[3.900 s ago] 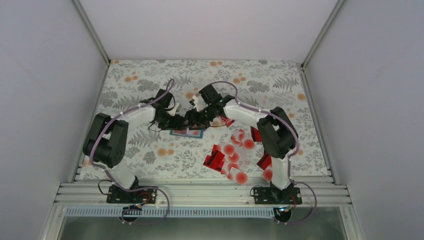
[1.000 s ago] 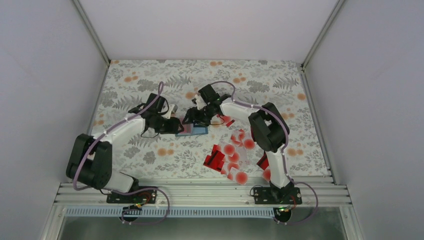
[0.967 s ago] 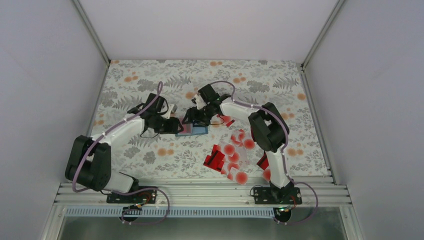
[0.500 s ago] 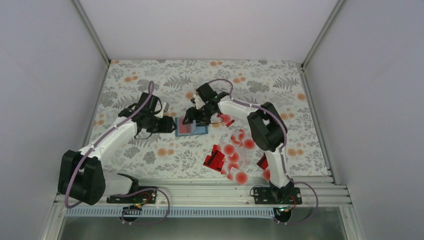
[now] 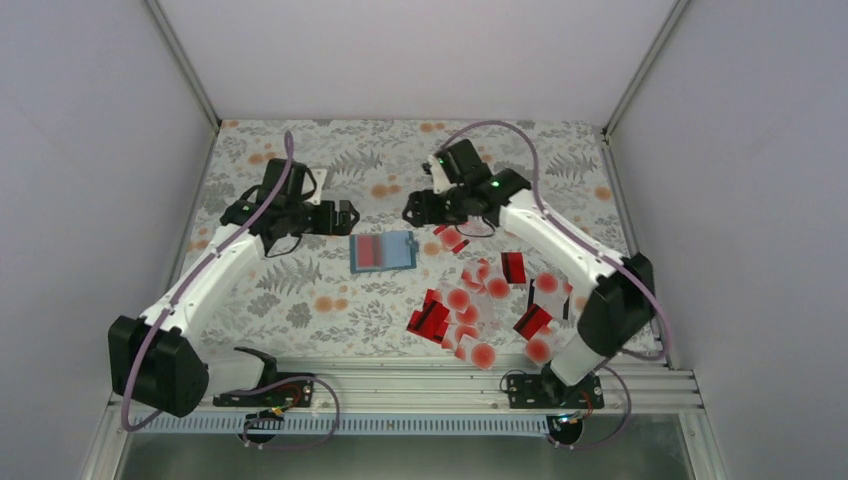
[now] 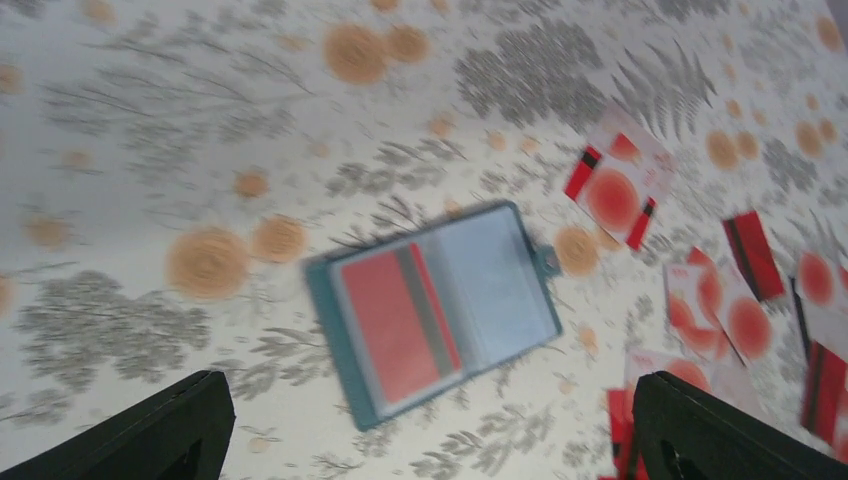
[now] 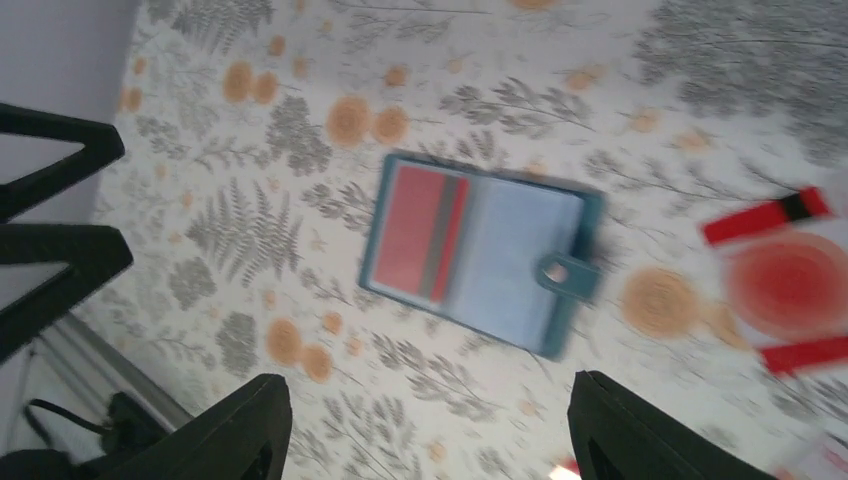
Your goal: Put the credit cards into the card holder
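Both grippers just backed off the card holder (image 5: 383,252). 1 s ago they were crowded over it. Now it lies alone, open flat on the tablecloth (image 5: 300,290), mid-table between them. 1 red card (image 6: 390,325) sits in the left half; the right half looks empty. left gripper (image 5: 344,215) has snapped wide, nothing in it. right gripper (image 5: 411,210) is also spread and empty. Reads as 1 card in. The loose cards (image 5: 468,312) near the front right are next, closest to the right gripper.

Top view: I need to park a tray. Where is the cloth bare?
Bare: the near-left cloth between the left arm and the card holder, and the far strip along the back wall. Crowded: near right, where the credit cards lie scattered.
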### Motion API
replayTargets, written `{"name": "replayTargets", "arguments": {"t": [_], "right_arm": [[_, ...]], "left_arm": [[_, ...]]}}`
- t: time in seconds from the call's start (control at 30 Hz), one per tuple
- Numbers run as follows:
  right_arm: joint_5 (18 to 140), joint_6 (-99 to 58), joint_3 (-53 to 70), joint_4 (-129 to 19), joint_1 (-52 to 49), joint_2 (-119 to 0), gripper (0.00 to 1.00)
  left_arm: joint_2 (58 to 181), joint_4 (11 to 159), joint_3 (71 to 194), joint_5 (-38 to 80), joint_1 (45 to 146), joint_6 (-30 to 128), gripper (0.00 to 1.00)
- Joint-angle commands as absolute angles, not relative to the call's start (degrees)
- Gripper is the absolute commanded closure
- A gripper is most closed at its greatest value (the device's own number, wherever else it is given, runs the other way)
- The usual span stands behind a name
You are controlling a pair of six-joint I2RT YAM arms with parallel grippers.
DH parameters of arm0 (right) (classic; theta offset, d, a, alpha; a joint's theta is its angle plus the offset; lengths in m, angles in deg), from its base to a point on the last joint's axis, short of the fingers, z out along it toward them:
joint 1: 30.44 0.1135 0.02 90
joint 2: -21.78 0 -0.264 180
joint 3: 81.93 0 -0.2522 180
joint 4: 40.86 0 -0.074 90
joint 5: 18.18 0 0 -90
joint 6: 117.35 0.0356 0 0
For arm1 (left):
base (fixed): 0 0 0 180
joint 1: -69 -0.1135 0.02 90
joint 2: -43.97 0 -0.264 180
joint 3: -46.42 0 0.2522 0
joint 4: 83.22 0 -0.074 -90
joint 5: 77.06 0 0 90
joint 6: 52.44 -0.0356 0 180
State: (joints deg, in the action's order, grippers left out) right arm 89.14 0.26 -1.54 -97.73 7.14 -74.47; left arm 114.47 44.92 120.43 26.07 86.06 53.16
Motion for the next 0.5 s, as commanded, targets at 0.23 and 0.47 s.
{"name": "replayTargets", "arguments": {"t": [0.23,0.47], "right_arm": [[80.67,1.83,20.67,-110.95,6.15,-57.09,0.22],[92.57,7.80,33.43,-112.99,5.25,-47.57,0.24]], "left_arm": [[119.01,51.11,117.32,49.14,99.20,44.25,0.14],[125.38,53.26,118.22,58.34,107.50,38.86,0.18]]}}
